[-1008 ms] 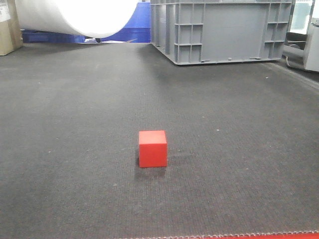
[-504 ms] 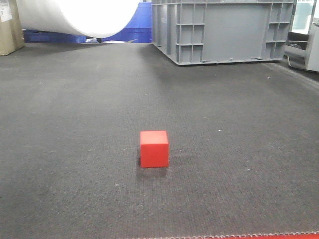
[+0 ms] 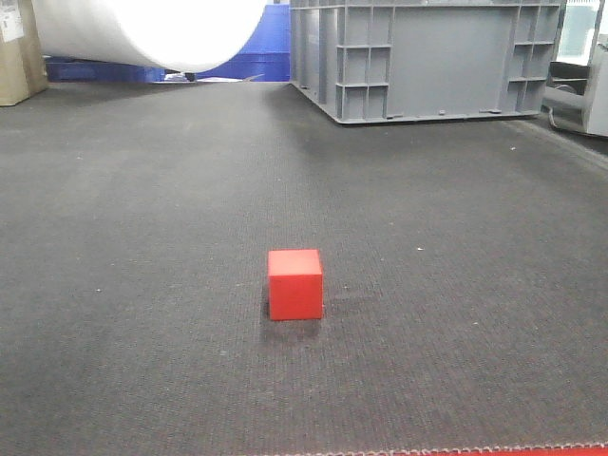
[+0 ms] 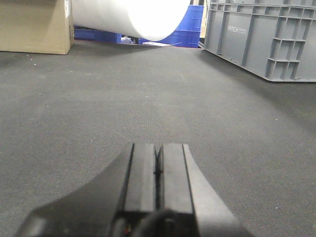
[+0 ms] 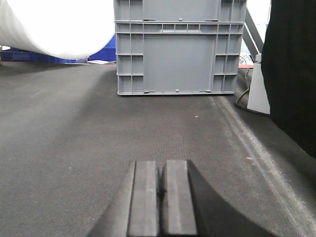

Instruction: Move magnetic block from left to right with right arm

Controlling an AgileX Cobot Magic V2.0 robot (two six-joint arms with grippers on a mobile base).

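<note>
The grey crate [image 4: 261, 39], at two o'clock in the left wrist view, bears raised lettering on its wall, seemingly "IRTECH"; a smaller line beneath is unreadable.

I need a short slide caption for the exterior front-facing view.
Red magnetic block alone on the dark mat, grey crate behind.

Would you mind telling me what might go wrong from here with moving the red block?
1. The right claw is shut, so it must open first or it may knock the magnetic block away.
2. The block appears in neither wrist view, so the approach could miss.
3. The grey crate stands far right; a wide swing might clip it.
</note>
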